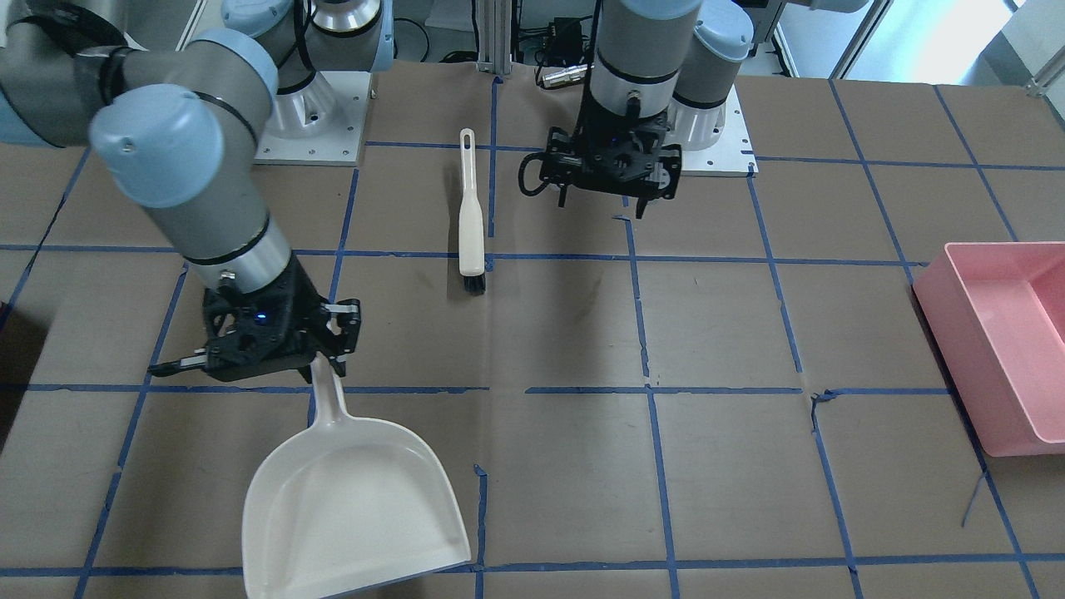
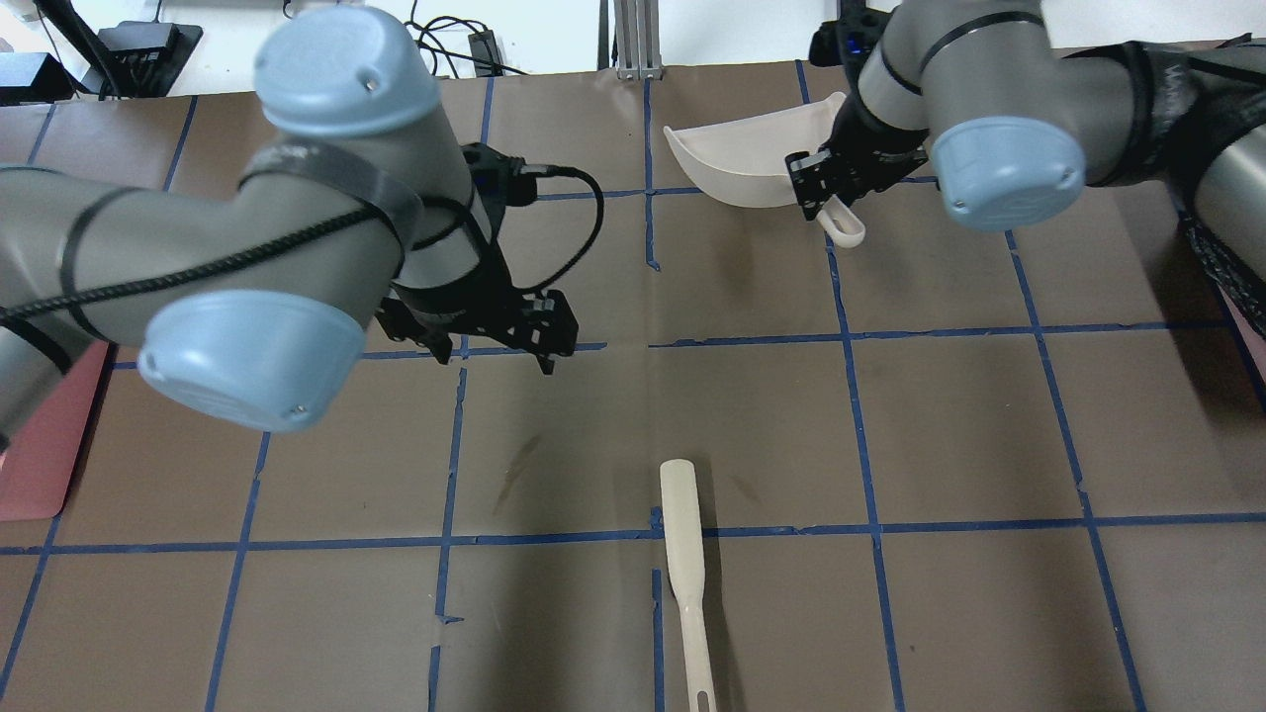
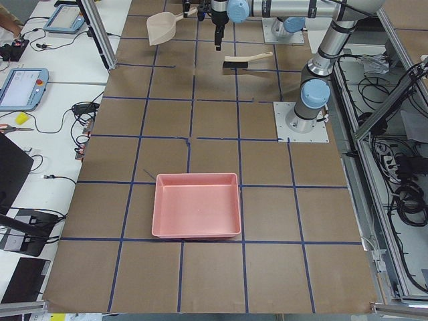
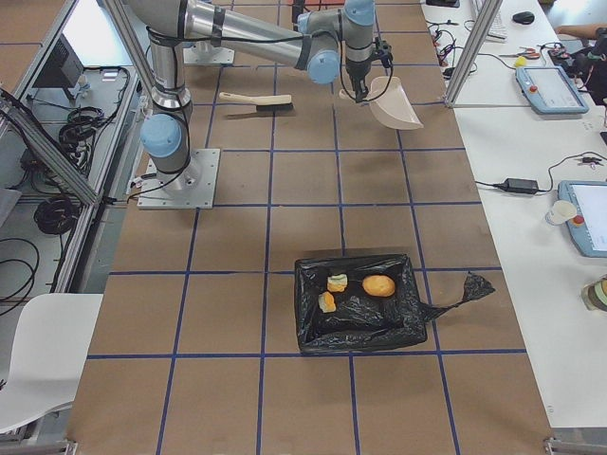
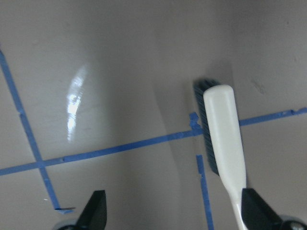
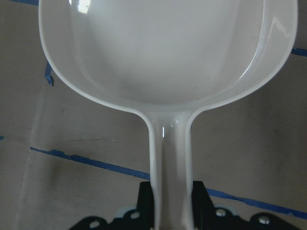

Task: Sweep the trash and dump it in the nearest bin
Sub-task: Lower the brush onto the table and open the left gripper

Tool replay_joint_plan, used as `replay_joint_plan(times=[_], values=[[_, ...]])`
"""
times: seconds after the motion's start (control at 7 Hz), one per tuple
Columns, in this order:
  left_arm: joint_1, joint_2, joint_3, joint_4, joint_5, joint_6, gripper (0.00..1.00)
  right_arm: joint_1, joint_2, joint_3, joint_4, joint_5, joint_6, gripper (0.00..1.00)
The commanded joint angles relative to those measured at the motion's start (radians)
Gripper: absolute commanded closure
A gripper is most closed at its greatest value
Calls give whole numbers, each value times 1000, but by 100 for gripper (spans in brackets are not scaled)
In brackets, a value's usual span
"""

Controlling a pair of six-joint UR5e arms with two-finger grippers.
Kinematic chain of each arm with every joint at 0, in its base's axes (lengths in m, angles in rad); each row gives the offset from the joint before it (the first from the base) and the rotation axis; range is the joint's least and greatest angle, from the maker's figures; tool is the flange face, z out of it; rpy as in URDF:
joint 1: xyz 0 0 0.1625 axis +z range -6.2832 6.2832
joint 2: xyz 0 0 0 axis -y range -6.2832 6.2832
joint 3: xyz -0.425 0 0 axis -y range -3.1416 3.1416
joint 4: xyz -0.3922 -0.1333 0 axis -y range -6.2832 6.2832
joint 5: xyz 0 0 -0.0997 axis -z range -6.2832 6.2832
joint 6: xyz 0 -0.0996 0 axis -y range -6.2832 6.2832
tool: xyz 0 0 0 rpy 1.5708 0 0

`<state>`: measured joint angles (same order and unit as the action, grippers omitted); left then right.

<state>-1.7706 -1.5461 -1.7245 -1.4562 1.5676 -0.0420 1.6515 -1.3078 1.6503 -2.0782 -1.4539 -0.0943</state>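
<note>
My right gripper [image 1: 326, 353] is shut on the handle of the white dustpan [image 1: 358, 507], whose pan is empty in the right wrist view [image 6: 168, 52]. The dustpan is held tilted above the table [image 2: 752, 158]. My left gripper [image 1: 603, 204] is open and empty, hovering beside the white brush [image 1: 472, 216], which lies flat on the table [image 5: 223, 129]. The trash shows only in the exterior right view: a golden-brown lump [image 4: 378, 285] and two small pale chunks [image 4: 337, 282] lie inside a black-lined bin [image 4: 313, 332].
A pink bin [image 1: 998, 333] stands at the table's end on my left side [image 3: 197, 204]. Blue tape lines grid the brown table. Both arm bases stand at the table's back edge.
</note>
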Motion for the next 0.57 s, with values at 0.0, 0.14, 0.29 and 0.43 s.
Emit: replay_joint_plan(times=[0.0,0.14,0.29,0.43], values=[[179,17,103,-73,19,202,0,162,74,0,-81,-81,169,100],[225,50,105,-79,22,212,0,221,108,-1,-112,-92,232,100],[249,87,103,-117,23,212,0,255,137,-1,-138,-129,299,100],[255,92,89,-121,22,212,0,269,150,-1,-138,-144,324,100]])
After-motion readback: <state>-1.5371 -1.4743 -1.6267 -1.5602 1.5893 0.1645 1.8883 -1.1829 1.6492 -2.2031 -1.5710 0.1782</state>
